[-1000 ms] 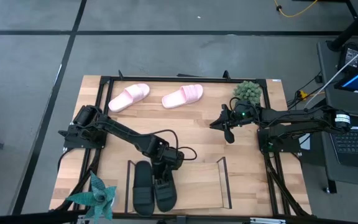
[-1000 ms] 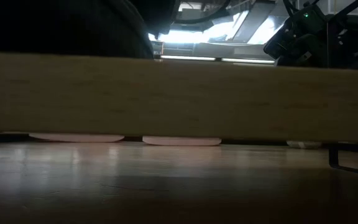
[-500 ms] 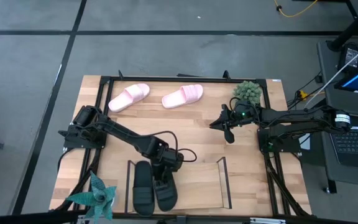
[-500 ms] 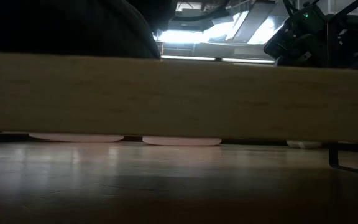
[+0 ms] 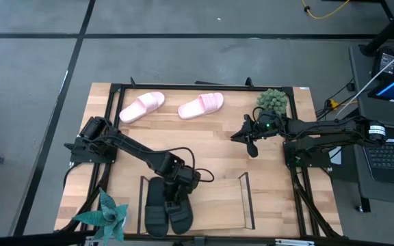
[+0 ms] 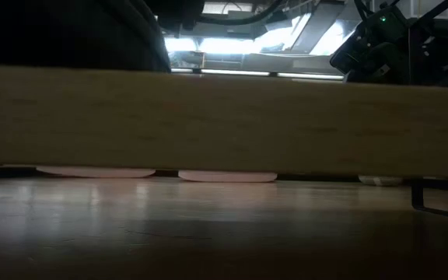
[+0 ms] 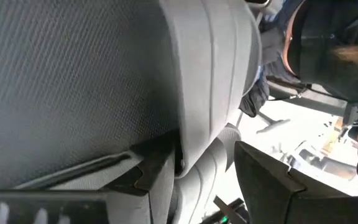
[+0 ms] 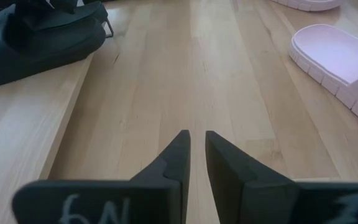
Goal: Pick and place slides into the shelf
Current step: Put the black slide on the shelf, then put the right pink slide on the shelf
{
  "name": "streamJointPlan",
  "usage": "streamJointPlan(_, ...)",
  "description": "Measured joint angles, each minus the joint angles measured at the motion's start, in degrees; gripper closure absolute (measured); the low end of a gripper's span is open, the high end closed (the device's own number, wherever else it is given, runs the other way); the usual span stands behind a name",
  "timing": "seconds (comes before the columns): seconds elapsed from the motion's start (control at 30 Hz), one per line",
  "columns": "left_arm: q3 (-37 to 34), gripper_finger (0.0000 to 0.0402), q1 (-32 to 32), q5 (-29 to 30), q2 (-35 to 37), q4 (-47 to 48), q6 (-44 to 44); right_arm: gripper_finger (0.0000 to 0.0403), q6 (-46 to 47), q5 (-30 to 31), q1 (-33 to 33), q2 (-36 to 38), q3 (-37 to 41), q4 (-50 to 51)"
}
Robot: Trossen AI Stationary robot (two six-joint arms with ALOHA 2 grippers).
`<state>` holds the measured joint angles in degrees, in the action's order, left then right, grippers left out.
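Two black slides lie side by side in the left part of the shelf (image 5: pixel 217 213), soles on its wooden base: one (image 5: pixel 156 210) free, the other (image 5: pixel 180 213) under my left gripper (image 5: pixel 176 190), which is shut on its far end. Two pink slides (image 5: pixel 142 106) (image 5: pixel 201 104) lie soles down near the table's far edge. Over the table's right half my right gripper (image 5: pixel 252 145) hangs shut with nothing in it; only a thin slit (image 8: pixel 196 140) shows between its fingers. My left gripper has the far end (image 5: pixel 175 198) of the right-hand black slide between its two fingers, slanting down from the far left. In the left wrist view one finger (image 7: pixel 148 177) lies against the slide's textured face (image 7: pixel 73 93). Whether the other finger (image 7: pixel 272 180) touches, I cannot tell. The slide's near part rests on the shelf base.
The shelf's right half (image 5: pixel 224 201) is bare wood between its wire ends (image 5: pixel 247 198). A teal star-shaped plant (image 5: pixel 105 216) stands at the near left corner, a green plant (image 5: pixel 273 100) at the far right. A black frame (image 5: pixel 183 87) rims the table.
My left gripper has turned and shifted slightly toward the table's left edge. The black slide in its hold has swung with it and now lies closer alongside the other black slide.
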<state>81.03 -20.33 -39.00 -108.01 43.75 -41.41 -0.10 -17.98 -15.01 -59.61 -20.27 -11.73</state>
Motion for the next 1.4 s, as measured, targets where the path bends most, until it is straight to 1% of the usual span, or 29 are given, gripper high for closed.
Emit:
streamJointPlan(0.3, 0.0, 0.0245, 0.4, 0.0, 0.0, 0.8, 0.0, 0.0350, 0.0, 0.0, 0.0, 0.0, 0.0, 0.0)
streamJointPlan(0.47, 0.0, 0.0245, 0.8, 4.0, 0.0, 0.8, 0.0, 0.0350, 0.1, -0.1, 0.0, 0.0, 0.0, 0.0)
streamJointPlan(0.6, 0.0, 0.0245, 0.9, 5.0, 0.0, 0.8, 0.4, 0.0350, 0.1, -0.1, 0.0, 0.0, 0.0, 0.0)
streamJointPlan(0.7, 0.0, 0.0245, 0.8, 4.8, 0.0, 0.8, 1.0, 0.0350, 0.1, -0.1, 0.0, 0.0, 0.0, 0.0)
streamJointPlan(0.9, 0.0, 0.0245, 0.8, 2.4, 0.0, 0.8, 1.1, 0.0350, 0.1, -0.1, 0.0, 0.0, 0.0, 0.0)
streamJointPlan(1.13, 0.0, 0.0245, 0.9, 2.2, 0.0, 0.9, 1.1, 0.0350, 0.1, -0.2, 0.0, 0.0, 0.0, 0.0)
streamJointPlan(1.27, 0.0, 0.0245, 1.5, 0.5, 0.0, 3.5, 1.3, 0.0350, 0.1, -0.2, 0.0, 0.0, 0.0, 0.0)
streamJointPlan(1.4, 0.0, 0.0245, 2.5, 0.4, 0.0, 6.9, 3.4, 0.0350, 0.1, -0.2, 0.0, 0.0, 0.0, 0.0)
